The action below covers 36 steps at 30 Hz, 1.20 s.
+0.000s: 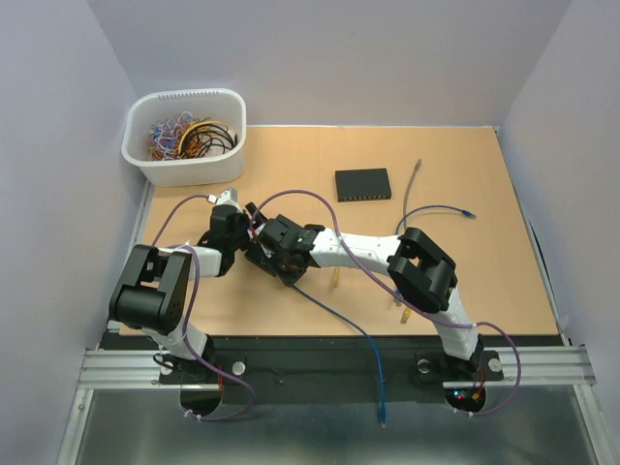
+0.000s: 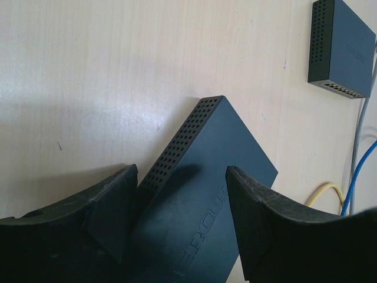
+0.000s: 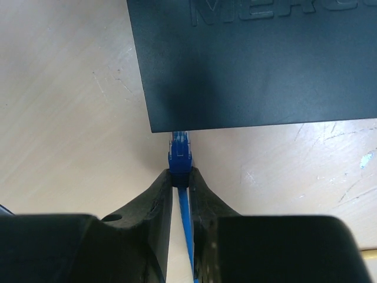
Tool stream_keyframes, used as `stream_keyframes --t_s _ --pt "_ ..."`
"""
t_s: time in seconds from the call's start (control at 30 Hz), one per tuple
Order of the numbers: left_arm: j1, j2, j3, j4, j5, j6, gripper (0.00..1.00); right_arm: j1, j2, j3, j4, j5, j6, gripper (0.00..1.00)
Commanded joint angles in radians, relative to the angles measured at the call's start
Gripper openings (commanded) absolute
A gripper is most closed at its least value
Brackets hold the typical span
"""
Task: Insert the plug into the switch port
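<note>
Found the plug (image 3: 179,154), a clear tip over a blue boot, clenched between the fingertips of the right gripper (image 3: 180,175) and butted against the near edge of the switch (image 3: 259,65). Cannot tell whether it is seated in a port, since the switch body hides that face. Followed its blue cable (image 1: 379,383) between the fingers and off the near edge of the table (image 1: 465,281).

Noted the switch as a flat, matt black box with raised lettering on top and a perforated side wall. Located it lying flat, left of centre, largely covered in the top view by both wrists.

Found the left gripper (image 2: 181,177) partly closed, jaws astride one corner of the switch, one finger just beside the perforated wall. Cannot confirm contact.

Logged a second switch (image 2: 341,50), the same kind of black box, well apart toward the far side, with a grey cable (image 1: 417,179) and a loose blue lead (image 1: 441,206) near it. Saw a yellow cable (image 2: 324,191) looping at the edge of the left wrist view.

Recorded a white plastic bin (image 1: 194,172) at the far left corner, holding a tangle of coloured wires. Rated the table surface as pale wood grain, lightly scratched near the plug.
</note>
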State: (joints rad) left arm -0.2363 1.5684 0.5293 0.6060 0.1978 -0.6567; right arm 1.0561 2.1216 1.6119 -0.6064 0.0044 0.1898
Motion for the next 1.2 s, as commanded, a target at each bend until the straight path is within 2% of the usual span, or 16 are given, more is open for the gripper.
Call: stream_keyframes --t_s 0.0,0.27,0.57,1.17 --pt "-0.011 0.004 -0.040 -0.032 0.018 0.016 0.73 0.012 0.031 0.068 0.008 0.041 0.002 0.00" --pt "-0.011 -0.015 -0.087 -0.014 0.043 0.005 0.73 0.010 0.075 0.126 -0.010 0.129 0.025 0.00" --pt "-0.026 -0.016 -0.111 -0.002 0.058 -0.026 0.73 0.010 0.043 0.143 -0.010 0.235 0.051 0.01" --pt "-0.120 -0.024 -0.212 0.060 0.052 -0.127 0.72 -0.016 0.017 0.128 -0.010 0.296 0.048 0.00"
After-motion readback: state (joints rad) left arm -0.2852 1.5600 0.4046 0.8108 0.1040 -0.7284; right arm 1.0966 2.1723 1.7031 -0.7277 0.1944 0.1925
